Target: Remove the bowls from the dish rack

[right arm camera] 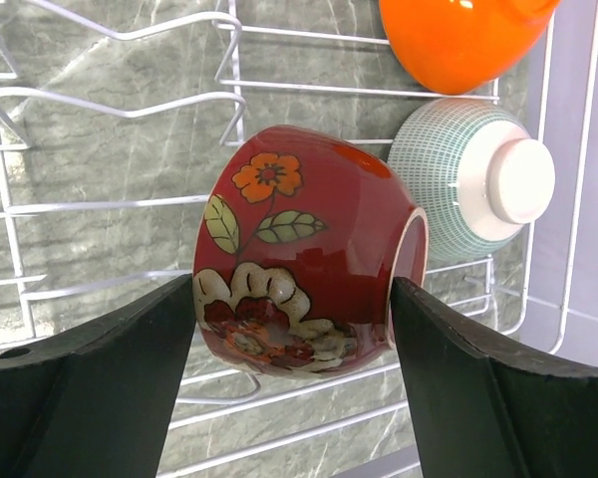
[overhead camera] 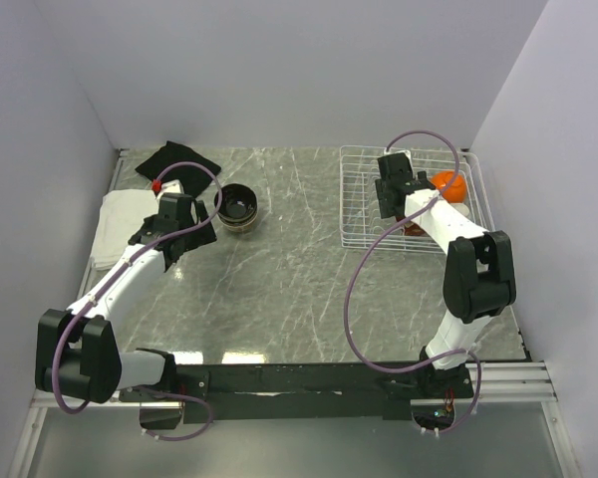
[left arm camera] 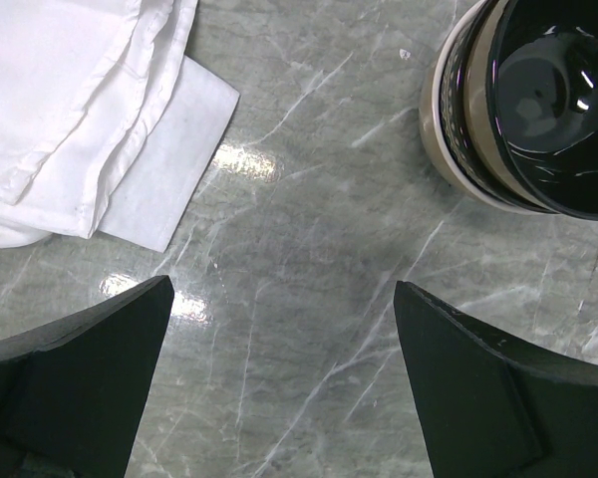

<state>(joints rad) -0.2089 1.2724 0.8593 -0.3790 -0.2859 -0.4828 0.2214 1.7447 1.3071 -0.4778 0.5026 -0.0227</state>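
The white wire dish rack [overhead camera: 359, 199] stands at the far right. In the right wrist view its wires [right arm camera: 110, 204] hold a red flowered bowl [right arm camera: 299, 239] lying on its side, an orange bowl [right arm camera: 458, 40] and a green-and-white patterned bowl [right arm camera: 458, 179] turned over. My right gripper [right arm camera: 294, 299] is over the rack [overhead camera: 394, 199], its fingers pressed on both sides of the red bowl. The orange bowl [overhead camera: 450, 185] shows beside it. A stack of black and tan bowls [overhead camera: 239, 206] stands on the table at the left [left arm camera: 548, 100]. My left gripper [left arm camera: 284, 299] is open and empty above bare marble beside it [overhead camera: 187, 235].
A folded white cloth [overhead camera: 120, 224] lies at the far left [left arm camera: 70, 110]. A black cloth [overhead camera: 174, 159] lies in the back left corner, with a small red thing [overhead camera: 156, 185] near it. Grey walls close in the table on three sides.
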